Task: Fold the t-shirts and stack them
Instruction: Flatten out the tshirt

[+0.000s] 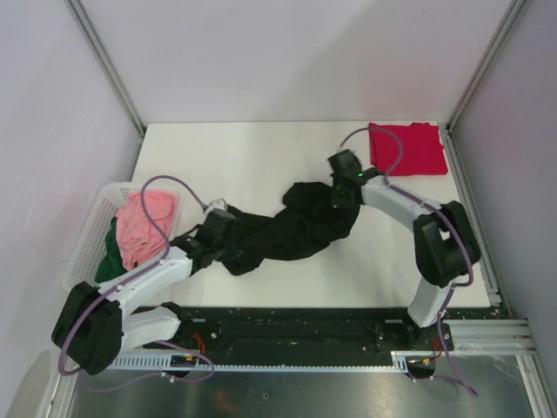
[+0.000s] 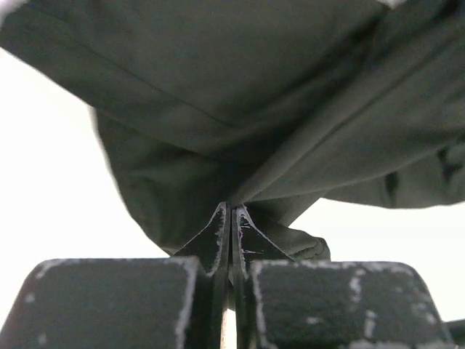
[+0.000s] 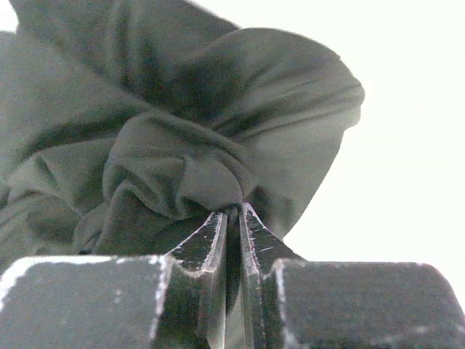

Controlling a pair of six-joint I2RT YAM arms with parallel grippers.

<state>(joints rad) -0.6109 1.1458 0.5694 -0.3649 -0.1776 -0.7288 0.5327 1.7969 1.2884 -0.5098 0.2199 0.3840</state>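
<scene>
A black t-shirt (image 1: 291, 228) lies bunched and stretched across the middle of the white table (image 1: 261, 157). My left gripper (image 1: 228, 246) is shut on its near-left end; in the left wrist view the cloth (image 2: 240, 109) hangs from the closed tips (image 2: 232, 209). My right gripper (image 1: 342, 193) is shut on its far-right end; in the right wrist view a wad of cloth (image 3: 182, 160) is pinched between the tips (image 3: 232, 212). A crimson red t-shirt (image 1: 407, 148) lies folded flat at the back right corner.
A white lattice basket (image 1: 97, 228) hangs off the table's left edge, holding a pink garment (image 1: 144, 225) and a dark green one (image 1: 110, 258). Grey walls and metal frame posts close the table in at the back and sides.
</scene>
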